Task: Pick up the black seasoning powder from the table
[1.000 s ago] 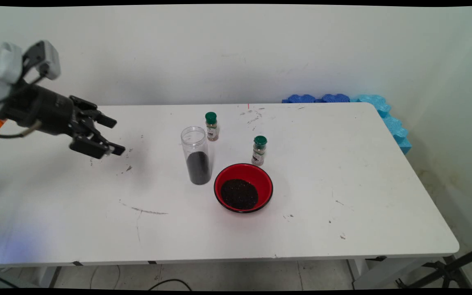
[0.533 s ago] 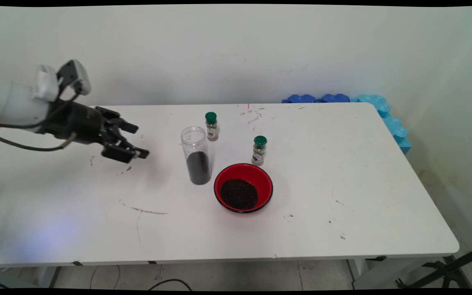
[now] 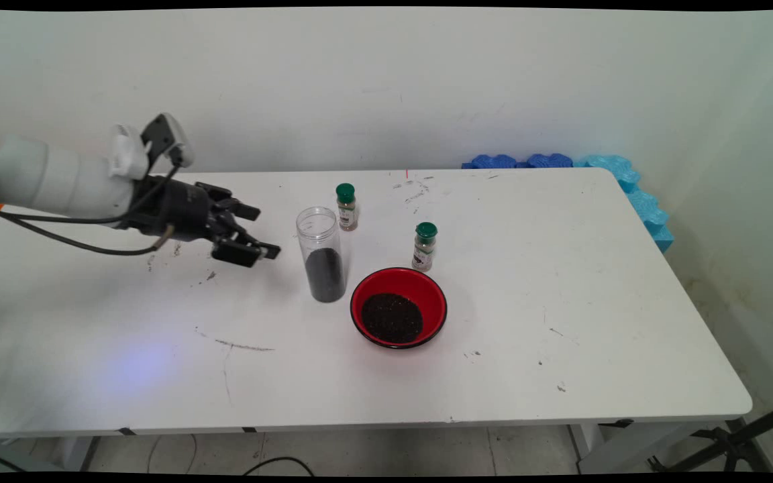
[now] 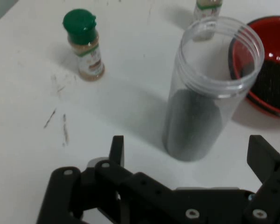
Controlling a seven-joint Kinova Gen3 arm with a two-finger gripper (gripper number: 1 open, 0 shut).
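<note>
Tool (image 3: 260,232) spread wide and empty, just left of an upright clear jar (image 3: 321,255) part-filled with dark, seemingly granular matter; red bowl (image 3: 398,306) beside it on the counter (image 3: 561,302); two green-capped bottles (image 3: 346,206) behind.

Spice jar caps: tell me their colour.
Green, on both spice jars; clearest in the hand view.

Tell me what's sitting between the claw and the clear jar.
Nothing: in the main view only bare white table separates the open claw from the clear jar. The hand view agrees.
</note>
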